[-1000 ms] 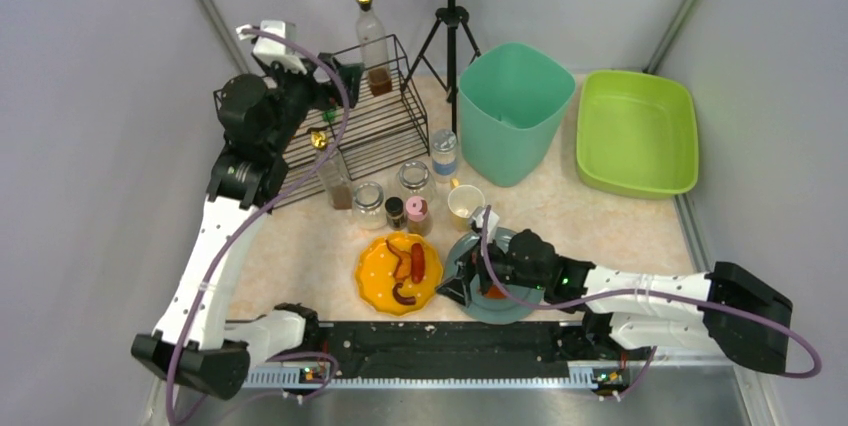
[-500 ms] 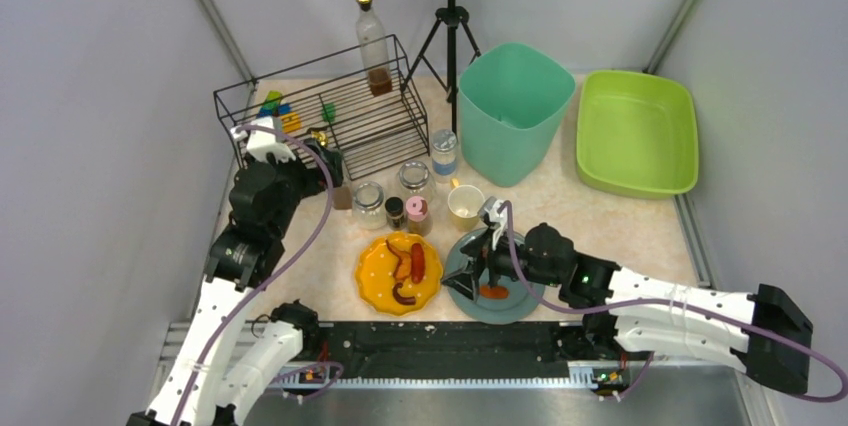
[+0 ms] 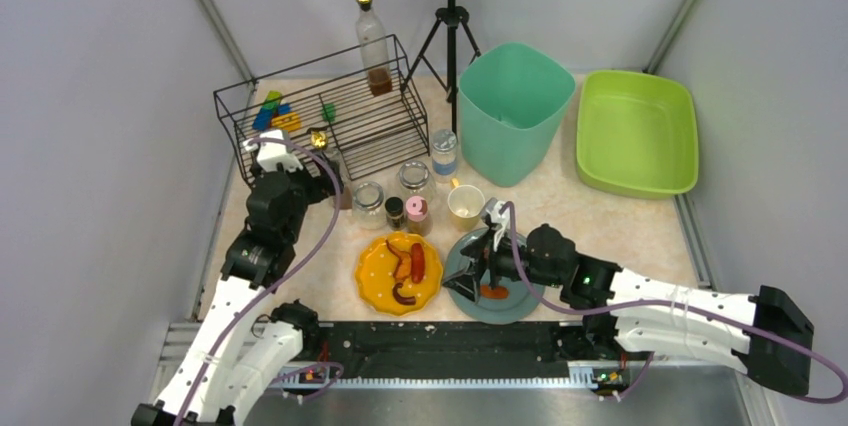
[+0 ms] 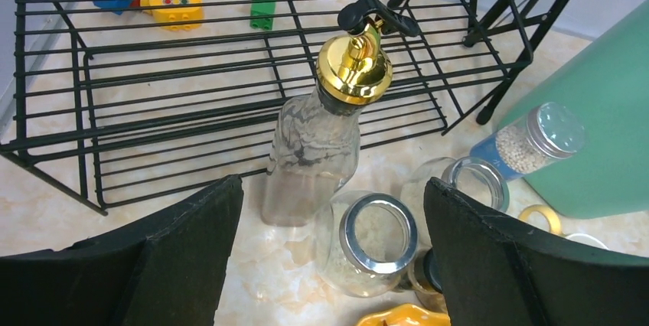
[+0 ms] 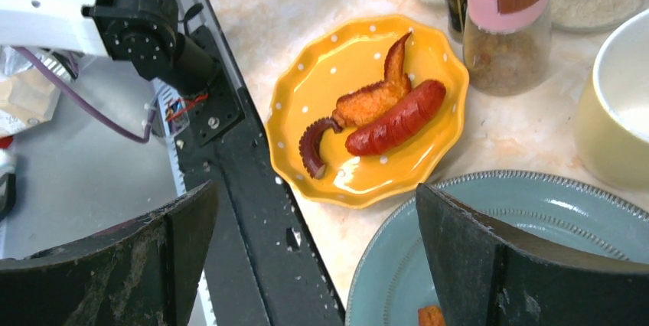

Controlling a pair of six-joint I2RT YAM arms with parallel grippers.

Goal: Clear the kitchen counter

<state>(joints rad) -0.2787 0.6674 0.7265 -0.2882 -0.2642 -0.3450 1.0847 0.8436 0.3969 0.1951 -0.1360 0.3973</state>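
The kitchen counter is a beige marbled top. On it stand a yellow plate with a sausage and other food, a grey-blue plate with an orange food piece, several jars, a pink-lidded shaker and a cream cup. My left gripper is open and empty, just left of a gold-spouted bottle, with a glass jar between its fingers in its wrist view. My right gripper is open and empty, low over the grey-blue plate's left rim, beside the yellow plate.
A black wire rack at the back left holds toy bricks and a tall bottle. A teal bin and a lime tub stand at the back right. A tripod stands behind. The black front rail runs along the near edge.
My left arm has drawn back from above the rack and dropped toward the gold-spouted bottle. My right arm rose slightly over the grey-blue plate, then held still.
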